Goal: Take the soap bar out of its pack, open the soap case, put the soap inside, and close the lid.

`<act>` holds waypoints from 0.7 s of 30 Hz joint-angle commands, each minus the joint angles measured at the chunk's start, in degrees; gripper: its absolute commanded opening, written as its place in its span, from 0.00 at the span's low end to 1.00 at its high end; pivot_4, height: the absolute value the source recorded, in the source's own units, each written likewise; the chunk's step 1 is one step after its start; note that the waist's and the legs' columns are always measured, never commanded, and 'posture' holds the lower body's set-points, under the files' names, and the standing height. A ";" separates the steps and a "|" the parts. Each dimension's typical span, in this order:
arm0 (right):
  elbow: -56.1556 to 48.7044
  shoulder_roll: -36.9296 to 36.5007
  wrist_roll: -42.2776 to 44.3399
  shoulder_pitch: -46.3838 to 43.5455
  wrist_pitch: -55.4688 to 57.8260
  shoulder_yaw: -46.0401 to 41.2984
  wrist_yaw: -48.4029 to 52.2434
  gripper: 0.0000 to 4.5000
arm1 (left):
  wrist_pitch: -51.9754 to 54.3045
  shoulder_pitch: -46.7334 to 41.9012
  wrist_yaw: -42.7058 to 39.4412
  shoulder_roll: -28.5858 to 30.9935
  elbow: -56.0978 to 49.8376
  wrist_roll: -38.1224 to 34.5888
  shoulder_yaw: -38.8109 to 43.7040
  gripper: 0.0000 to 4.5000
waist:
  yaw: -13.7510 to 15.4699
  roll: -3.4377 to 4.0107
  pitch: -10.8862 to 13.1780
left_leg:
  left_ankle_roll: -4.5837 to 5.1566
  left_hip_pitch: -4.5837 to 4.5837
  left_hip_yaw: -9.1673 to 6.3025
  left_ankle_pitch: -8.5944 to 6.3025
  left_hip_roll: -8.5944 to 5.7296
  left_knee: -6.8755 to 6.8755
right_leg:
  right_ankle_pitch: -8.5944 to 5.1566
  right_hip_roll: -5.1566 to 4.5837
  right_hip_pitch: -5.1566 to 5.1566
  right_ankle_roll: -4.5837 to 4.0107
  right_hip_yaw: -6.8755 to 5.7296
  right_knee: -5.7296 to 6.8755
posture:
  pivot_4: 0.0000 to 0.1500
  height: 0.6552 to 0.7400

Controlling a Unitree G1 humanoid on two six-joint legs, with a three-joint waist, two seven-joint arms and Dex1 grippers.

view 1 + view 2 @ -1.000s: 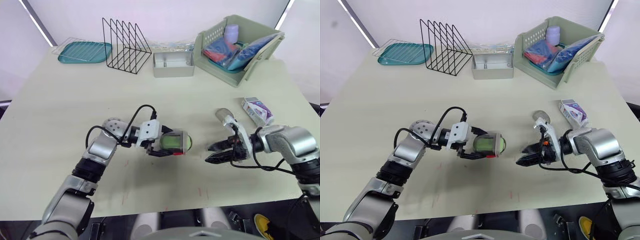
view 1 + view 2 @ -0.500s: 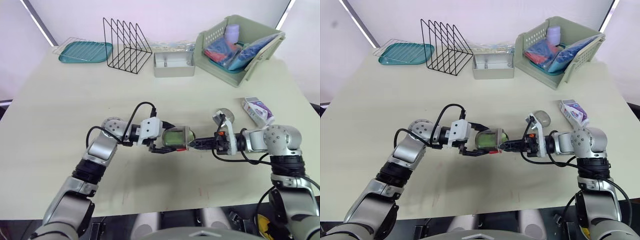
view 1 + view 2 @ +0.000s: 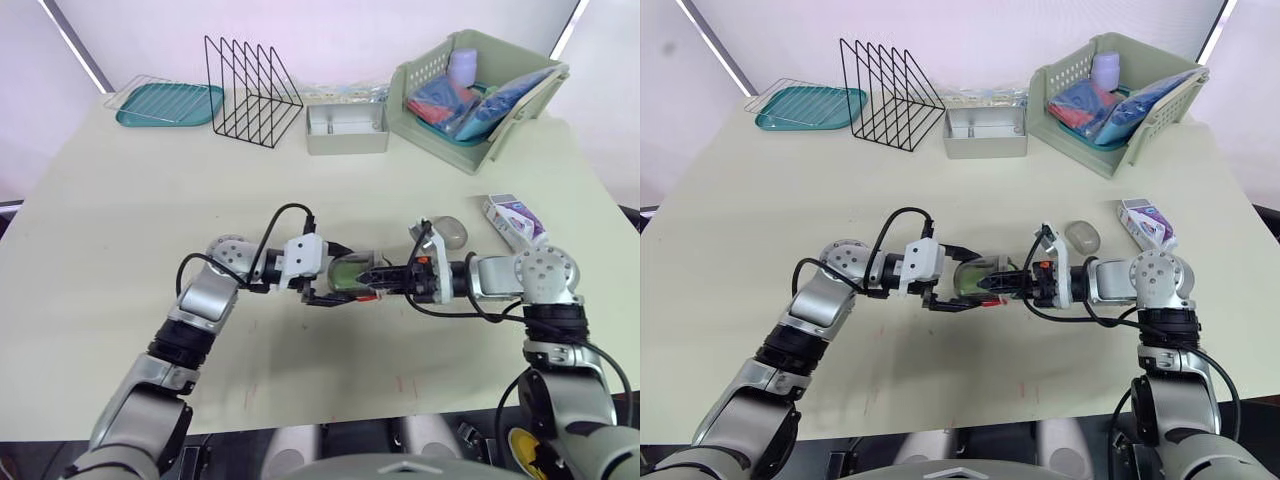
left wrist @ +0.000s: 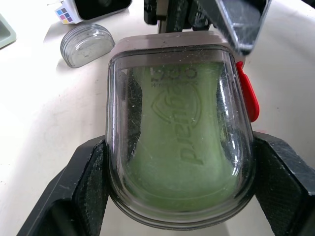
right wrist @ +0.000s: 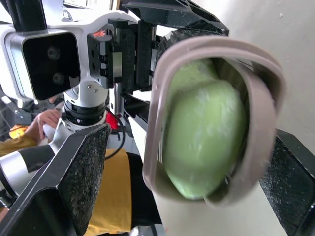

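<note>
My left gripper is shut on the clear soap case, holding it on its side just above the table. The green soap bar lies inside it, and a red latch sits on one side. My right gripper is open. Its fingers stand one on each side of the case's open rim, where the soap shows. The clear lid lies on the table behind my right arm. The soap pack lies further right.
Along the far edge stand a teal tray, a black wire rack, a grey metal box and a green basket of packets. A person in yellow shows behind the left arm in the right wrist view.
My right gripper has swung left from the open table to the case, and its fingers now straddle the open end. The left gripper has kept hold, lifting the case slightly.
</note>
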 commanded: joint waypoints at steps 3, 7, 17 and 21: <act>0.21 0.64 4.43 -0.92 0.28 -1.31 -3.32 0.99 | -0.21 -0.59 0.30 0.07 -2.93 -1.01 0.67 0.77 | -0.02 0.00 0.00 | 0.00 0.00 0.00 0.00 0.00 0.00 | 0.00 0.00 0.00 0.00 0.00 0.00 | 1.00 1.00; 0.65 0.80 5.78 -0.98 0.28 -1.22 -4.93 0.99 | -0.07 -0.56 0.30 0.14 -3.09 -0.99 0.68 0.77 | -0.01 0.00 0.00 | 0.00 0.00 0.00 0.00 0.00 0.00 | 0.00 0.01 0.00 0.00 0.00 0.00 | 1.00 1.00; 1.40 1.17 6.69 -0.81 0.28 -1.26 -7.60 0.82 | 0.15 -0.65 0.44 0.26 -3.41 -0.86 0.76 0.77 | -0.03 0.00 0.00 | 0.00 0.00 0.01 0.00 0.01 -0.01 | 0.00 0.01 0.00 0.00 0.01 0.00 | 1.00 1.00; 1.12 0.65 6.69 -0.25 0.28 -0.97 -7.67 0.51 | 0.14 -0.66 0.57 0.30 -3.43 -0.77 0.80 0.77 | -0.03 0.00 0.00 | 0.00 0.00 0.01 0.00 0.01 -0.01 | 0.00 0.01 0.00 0.00 0.01 0.00 | 1.00 1.00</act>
